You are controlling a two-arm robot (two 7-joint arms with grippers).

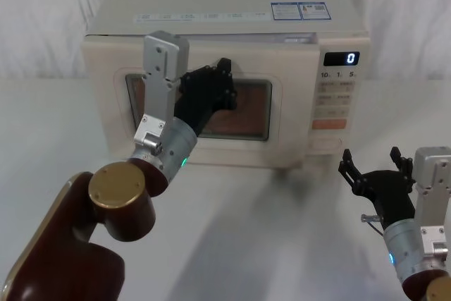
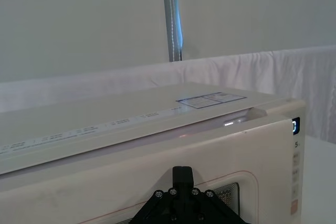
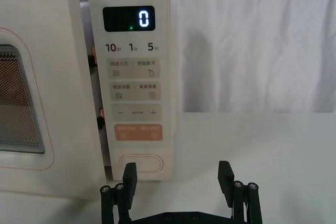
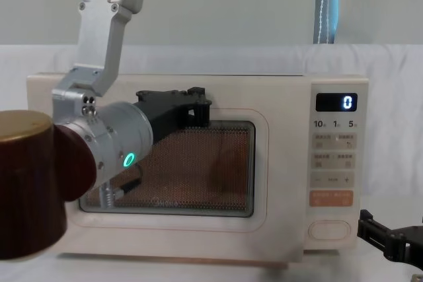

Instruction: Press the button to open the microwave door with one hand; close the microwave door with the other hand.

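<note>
The cream microwave door (image 1: 289,114) with its dark window stands slightly ajar: the right wrist view shows a narrow gap between the door (image 3: 47,40) and the control panel. My left gripper (image 1: 221,75) is shut, its black fingertips against the upper middle of the door (image 4: 277,163), and it also appears in the chest view (image 4: 197,106) and the left wrist view (image 2: 182,174). The button (image 3: 140,162) is the wide blank oval at the panel's bottom (image 4: 329,230). My right gripper (image 3: 177,167) hangs open just in front of and below it, apart from it (image 1: 377,168).
The microwave sits on a white table (image 1: 268,230) before a white cloth backdrop. Above the button are an orange key (image 3: 138,131), small printed keys and a display (image 3: 129,19) reading 0. My brown left arm (image 1: 84,244) crosses the table's front left.
</note>
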